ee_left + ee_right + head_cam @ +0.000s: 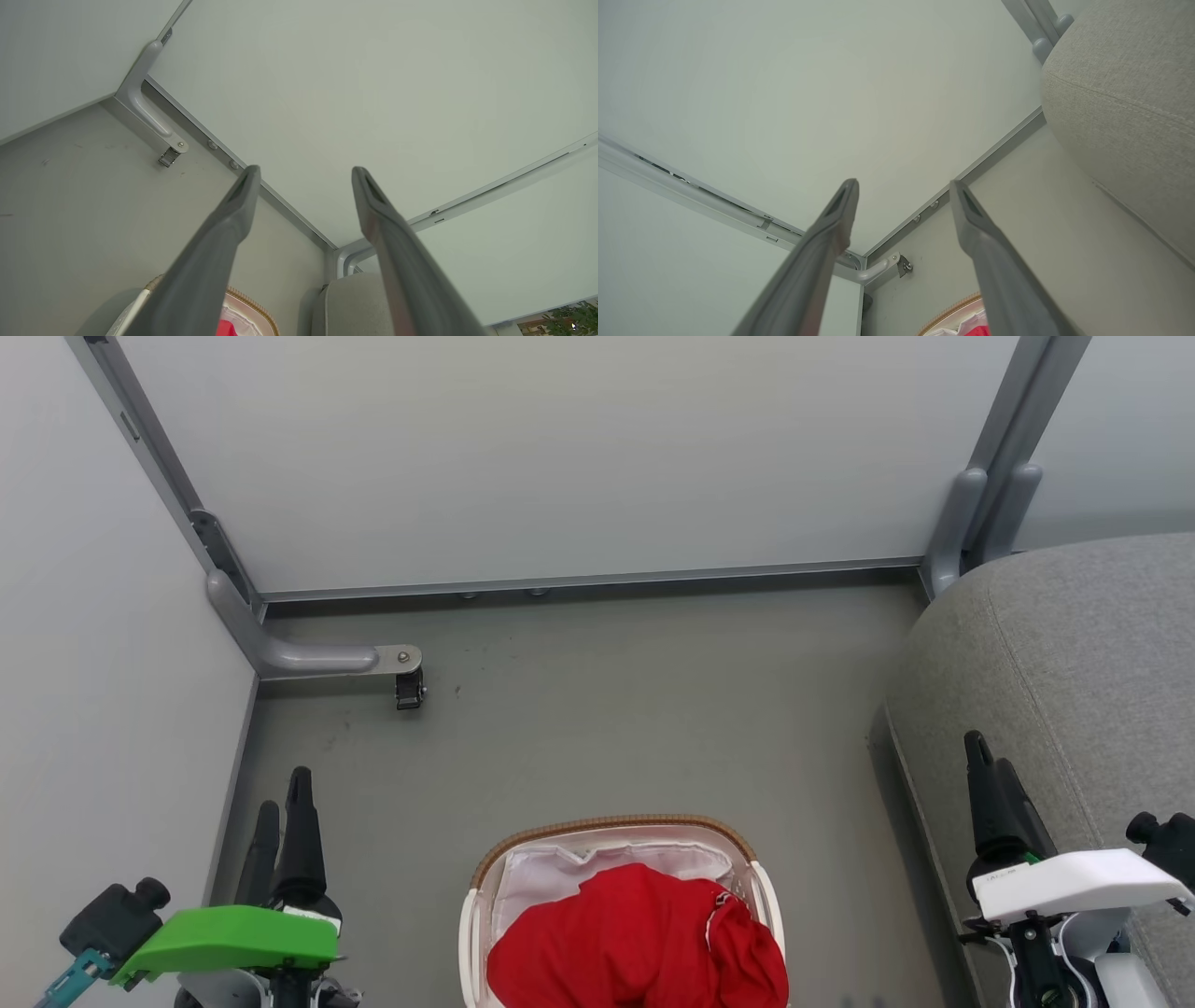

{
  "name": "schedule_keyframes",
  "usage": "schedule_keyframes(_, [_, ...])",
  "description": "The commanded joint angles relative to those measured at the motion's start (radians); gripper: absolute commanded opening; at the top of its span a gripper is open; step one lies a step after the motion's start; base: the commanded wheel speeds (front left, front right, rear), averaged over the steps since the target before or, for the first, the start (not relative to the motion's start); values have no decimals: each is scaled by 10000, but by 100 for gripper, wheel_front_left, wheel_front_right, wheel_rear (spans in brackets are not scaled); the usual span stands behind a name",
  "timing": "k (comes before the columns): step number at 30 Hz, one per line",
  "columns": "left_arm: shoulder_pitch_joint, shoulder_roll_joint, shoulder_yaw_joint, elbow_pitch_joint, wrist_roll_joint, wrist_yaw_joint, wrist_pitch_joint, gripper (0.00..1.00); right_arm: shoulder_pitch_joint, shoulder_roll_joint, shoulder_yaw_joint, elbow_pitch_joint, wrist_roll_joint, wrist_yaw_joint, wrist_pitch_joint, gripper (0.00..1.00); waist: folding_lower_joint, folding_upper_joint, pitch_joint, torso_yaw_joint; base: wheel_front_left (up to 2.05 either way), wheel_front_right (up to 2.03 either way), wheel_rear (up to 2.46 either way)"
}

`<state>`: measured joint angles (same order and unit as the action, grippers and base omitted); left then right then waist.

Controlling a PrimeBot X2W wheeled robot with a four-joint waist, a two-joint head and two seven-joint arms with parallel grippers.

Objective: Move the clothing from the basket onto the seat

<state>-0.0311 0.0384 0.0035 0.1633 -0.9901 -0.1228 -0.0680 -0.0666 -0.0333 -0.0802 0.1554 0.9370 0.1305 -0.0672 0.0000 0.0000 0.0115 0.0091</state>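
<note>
The clothing [635, 943], a heap of bright red soft fabric with a little white trim, lies inside the oval cream plastic basket [607, 823], which has a brown woven-look rim and a white cloth liner [541, 877]. The basket stands on the grey-green floor [607, 709] at the bottom middle of the head view. Far left, the left gripper [283, 793] under its green cover [229, 938] points upward, its two dark fingers spread apart and holding nothing. Right of the basket and apart from it stands the large grey fabric-upholstered seat [1074, 644] with its rounded edge. Over the seat's near side, the right gripper [988, 754] under a white cover [1074, 882] also has its fingers apart and empty.
</note>
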Motion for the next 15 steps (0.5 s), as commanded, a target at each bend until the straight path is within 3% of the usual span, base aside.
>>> schedule_keyframes(1, [22, 76, -44, -161, 494, 57, -115, 100, 39, -95, 24, -169, -436, 5, -121, 100, 0, 0, 2, 6, 0, 0, 0])
schedule_keyframes(15, [386, 95, -470, 77, 3285, 240, -538, 100, 184, -115, 136, -7, -2562, 5, -548, 100, 0, 0, -16, 40, 0, 0, 0])
